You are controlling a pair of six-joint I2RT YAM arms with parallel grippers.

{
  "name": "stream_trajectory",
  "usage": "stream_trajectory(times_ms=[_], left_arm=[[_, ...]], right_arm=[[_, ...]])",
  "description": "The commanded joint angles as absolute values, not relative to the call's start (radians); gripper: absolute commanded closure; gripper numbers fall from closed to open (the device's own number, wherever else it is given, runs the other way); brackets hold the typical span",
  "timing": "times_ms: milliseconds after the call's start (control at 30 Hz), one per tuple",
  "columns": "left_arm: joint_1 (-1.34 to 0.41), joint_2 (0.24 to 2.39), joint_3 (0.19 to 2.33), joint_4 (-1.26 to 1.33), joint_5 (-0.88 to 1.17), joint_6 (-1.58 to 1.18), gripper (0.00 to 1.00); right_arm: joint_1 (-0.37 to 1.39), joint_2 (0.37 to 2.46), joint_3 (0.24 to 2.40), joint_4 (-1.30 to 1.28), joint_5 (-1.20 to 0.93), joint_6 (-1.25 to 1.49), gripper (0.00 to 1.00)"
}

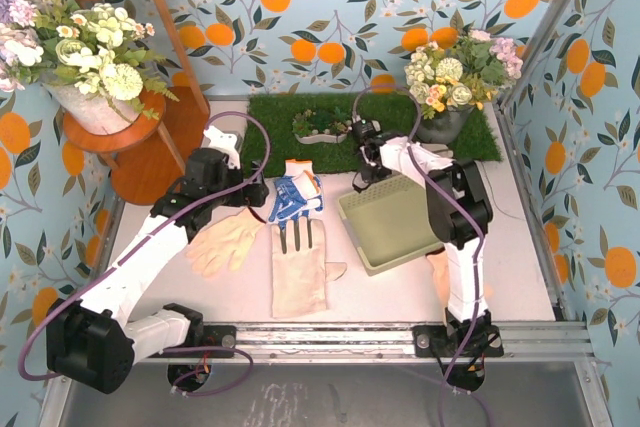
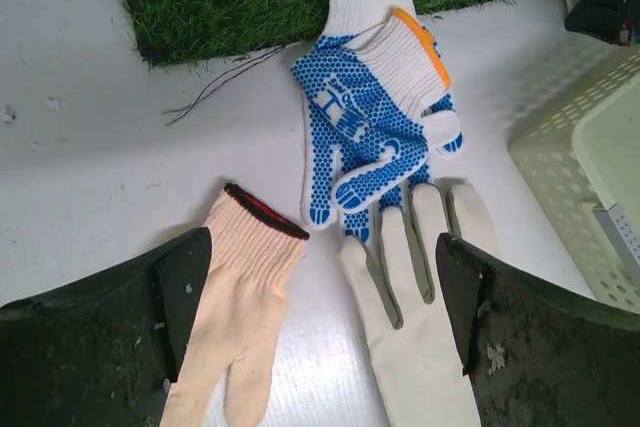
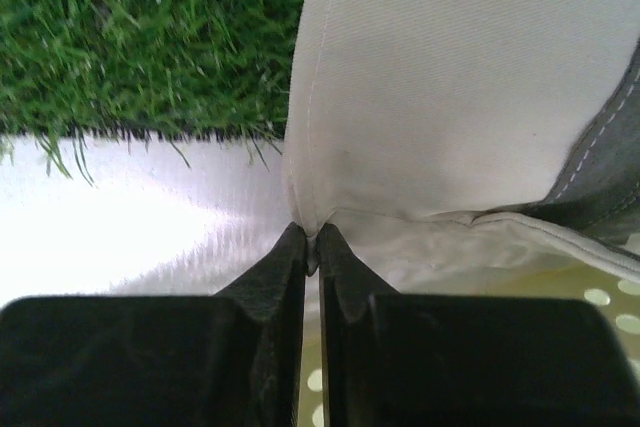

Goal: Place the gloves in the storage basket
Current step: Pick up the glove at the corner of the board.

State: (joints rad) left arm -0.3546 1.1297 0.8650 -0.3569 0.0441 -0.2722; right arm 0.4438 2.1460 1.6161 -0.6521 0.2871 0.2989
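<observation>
My left gripper (image 1: 256, 193) is open and empty, well above the table between a peach-tan glove (image 2: 240, 287) and a grey-and-cream work glove (image 2: 420, 317). Blue-and-white gloves with orange cuffs (image 2: 370, 137) lie just beyond. In the top view, the peach-tan glove (image 1: 225, 242), the work glove (image 1: 300, 267) and the blue-and-white gloves (image 1: 295, 197) lie left of the pale green storage basket (image 1: 390, 222). My right gripper (image 3: 312, 237) is shut on the edge of a second cream-and-grey work glove (image 3: 450, 77) at the basket's far left corner. Another peach glove (image 1: 437, 272) is partly hidden behind the right arm.
A green grass mat (image 1: 370, 132) lies at the back with a small white dish of plants (image 1: 322, 127) and a flower pot (image 1: 450, 97). A wooden stand with flowers (image 1: 100, 97) stands at the back left. The basket wall (image 2: 580, 157) is right of my left gripper.
</observation>
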Motion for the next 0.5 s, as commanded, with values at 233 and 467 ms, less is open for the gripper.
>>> stream_trajectory(times_ms=[233,467], left_arm=[[-0.342,1.103,0.888,-0.342,0.056,-0.256,0.03],[-0.342,1.101,0.885,-0.340,0.061,-0.256,0.03]], right_arm=[[0.471,1.819,1.494,-0.551,0.301,0.252,1.00],[0.472,1.759,1.490,-0.548,0.272,0.252,1.00]])
